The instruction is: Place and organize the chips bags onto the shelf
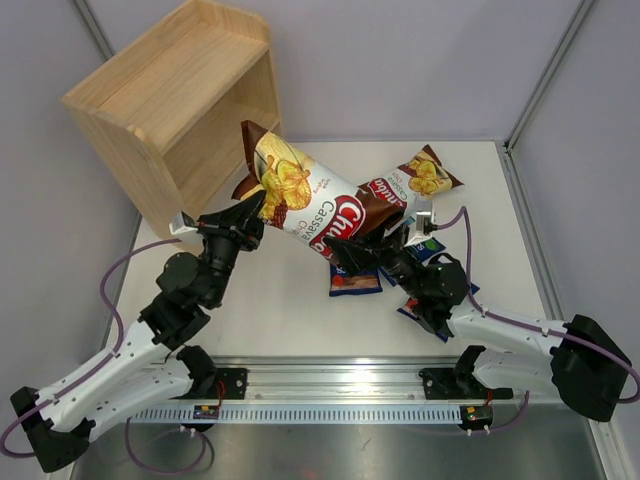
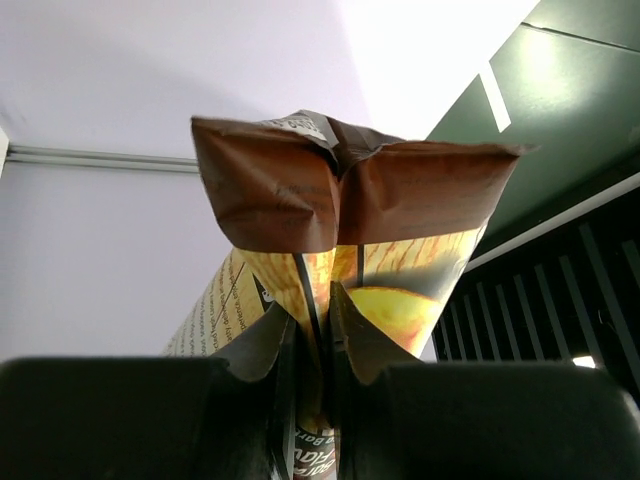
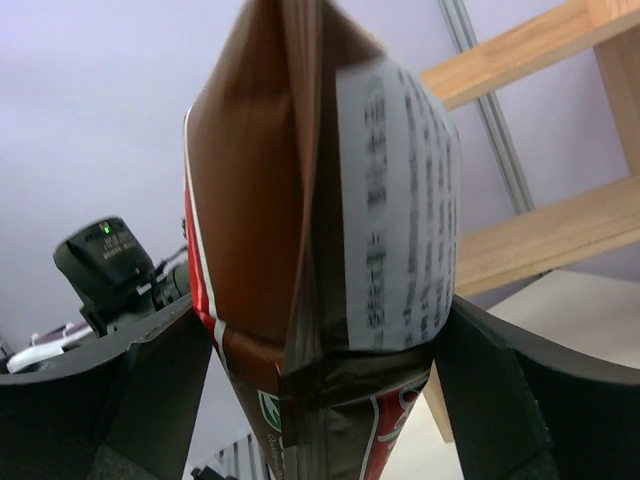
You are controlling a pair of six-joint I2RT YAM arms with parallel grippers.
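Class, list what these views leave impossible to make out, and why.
- Top view: blue bags, count and labels hidden under the right arm.
- Top view: shelf interior, largely hidden by its own top.
- Right wrist view: whether the jaws of the right gripper pinch the Chuba bag; contact unclear.

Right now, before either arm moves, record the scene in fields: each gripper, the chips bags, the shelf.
Left gripper: shut on one end of a large Chuba cassava chips bag, held above the table
Right gripper: jaws wide, either side of that bag's other end
Second Chuba bag: lying on the table, far right
Blue chips bags: on the table under the right arm
Shelf: wooden, back left, no bag visible on it
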